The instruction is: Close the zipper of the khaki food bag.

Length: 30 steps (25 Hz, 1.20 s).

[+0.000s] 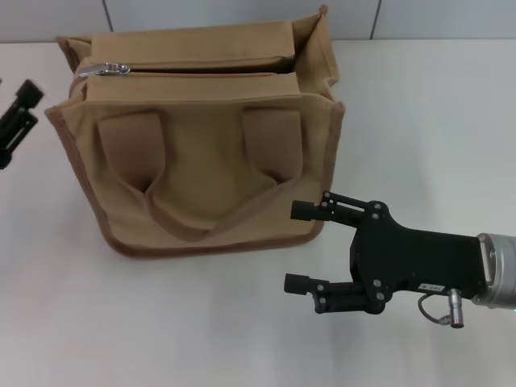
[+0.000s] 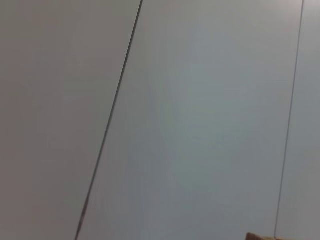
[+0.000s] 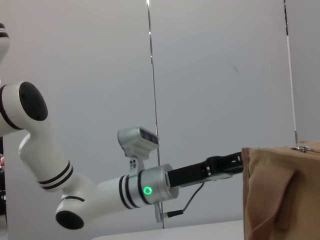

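- We see the right gripper (image 1: 300, 246) with jaws spread wide and holding nothing, hovering just beside the near right corner of the khaki food bag (image 1: 201, 161); contact with the bag cannot be confirmed.
- We find the left gripper (image 1: 18, 121) at the far left edge, beside the bag's upper left corner; its jaws are open.
- The bag stands upright on the white table (image 1: 419, 121); the zipper (image 1: 193, 72) crosses its top, silver pull tab (image 1: 110, 69) at the left end.
- Behind, we note a grey panelled wall (image 3: 215, 75).
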### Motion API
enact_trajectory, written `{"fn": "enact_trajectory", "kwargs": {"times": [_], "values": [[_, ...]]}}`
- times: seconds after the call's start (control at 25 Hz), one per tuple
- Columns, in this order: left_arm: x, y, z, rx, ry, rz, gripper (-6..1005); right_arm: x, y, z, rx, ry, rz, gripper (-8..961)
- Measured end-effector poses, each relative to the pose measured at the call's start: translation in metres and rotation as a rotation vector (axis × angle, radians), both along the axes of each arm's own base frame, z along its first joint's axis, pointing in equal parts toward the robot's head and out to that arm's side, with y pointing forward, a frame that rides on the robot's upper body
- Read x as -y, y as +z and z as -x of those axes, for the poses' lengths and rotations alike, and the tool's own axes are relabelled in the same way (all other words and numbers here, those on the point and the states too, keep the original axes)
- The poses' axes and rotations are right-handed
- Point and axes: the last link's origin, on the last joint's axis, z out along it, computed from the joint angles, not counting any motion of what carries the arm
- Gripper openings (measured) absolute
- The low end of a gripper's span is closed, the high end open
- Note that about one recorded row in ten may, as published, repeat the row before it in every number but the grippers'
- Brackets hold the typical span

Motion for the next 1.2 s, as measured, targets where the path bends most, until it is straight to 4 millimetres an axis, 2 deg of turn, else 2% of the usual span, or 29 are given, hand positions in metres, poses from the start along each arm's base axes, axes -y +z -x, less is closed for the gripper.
{"fn": "enact_trajectory", "kwargs": {"times": [0.24,0.44,0.6,0.84,1.2], "values": [[-0.014,-0.004,-0.011,-0.128,-0.084,0.09,751,0.0,-0.002,-0.003,0.015,-0.022,-0.007,845],[-0.01,-0.002,-0.017,-0.206,-0.171,0.155,746,0.001,-0.004,-0.005,0.016,-0.021,-0.015,845],[-0.013,-0.004,-0.023,-0.202,-0.195,0.152,742,0.001,-0.004,-0.005,0.013,-0.027,-0.025,845],[-0.033,-0.014,-0.034,-0.173,-0.173,0.131,735,0.002,-0.005,-0.005,0.006,-0.029,-0.022,845],[-0.036,-0.013,-0.033,-0.142,-0.144,0.041,726,0.006,-0.008,-0.007,-0.001,-0.052,-0.004,846]]}}
